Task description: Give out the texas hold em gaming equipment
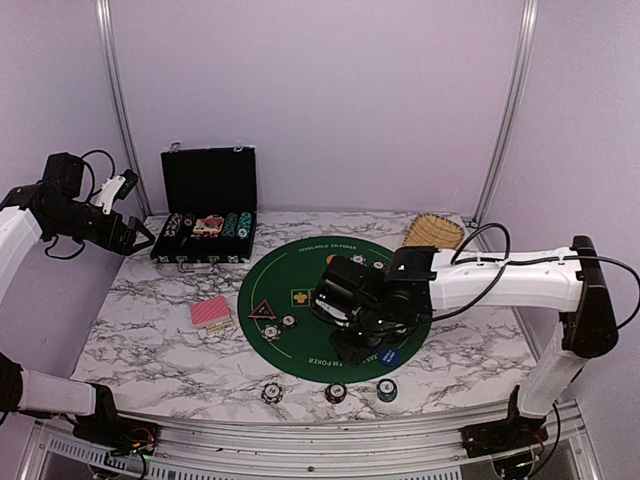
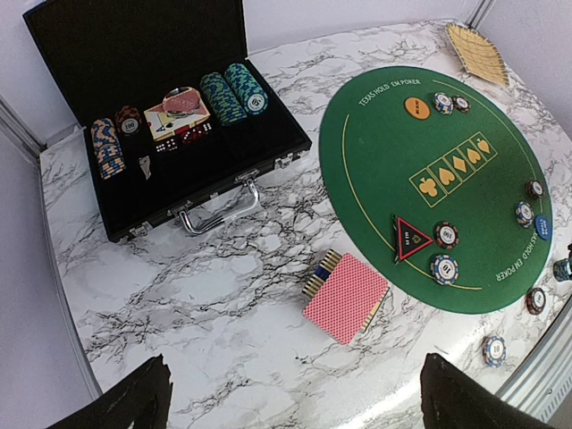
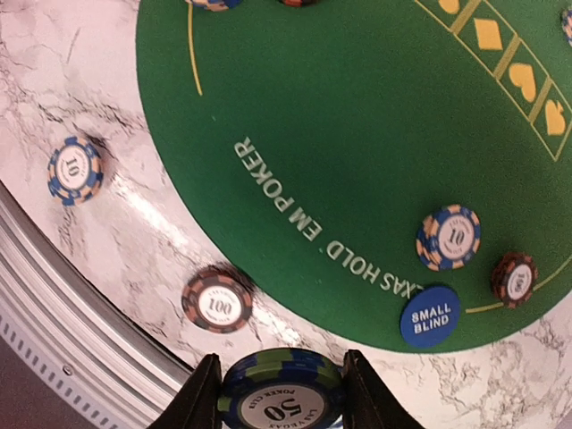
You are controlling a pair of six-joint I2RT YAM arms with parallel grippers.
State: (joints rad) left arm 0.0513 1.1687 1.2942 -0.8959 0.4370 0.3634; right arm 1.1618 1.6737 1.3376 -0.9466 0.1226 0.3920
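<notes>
Slippage: my right claw point(image 3: 281, 368) pinches the 50 chip point(image 3: 284, 407) by its rim; it could roll off the counter point(image 3: 134, 237) at seven o'clock.

two buttons point(image 2: 416, 107), one triangle marker point(image 2: 412, 238)

The mat point(image 2: 384, 152) is green with yellow suit symbols, the table point(image 2: 223, 286) white veined black, the cards point(image 2: 346, 298) red-backed, the case point(image 2: 134, 54) black, the button point(image 3: 430, 315) blue, the chip point(image 3: 281, 398) striped blue and green.
</notes>
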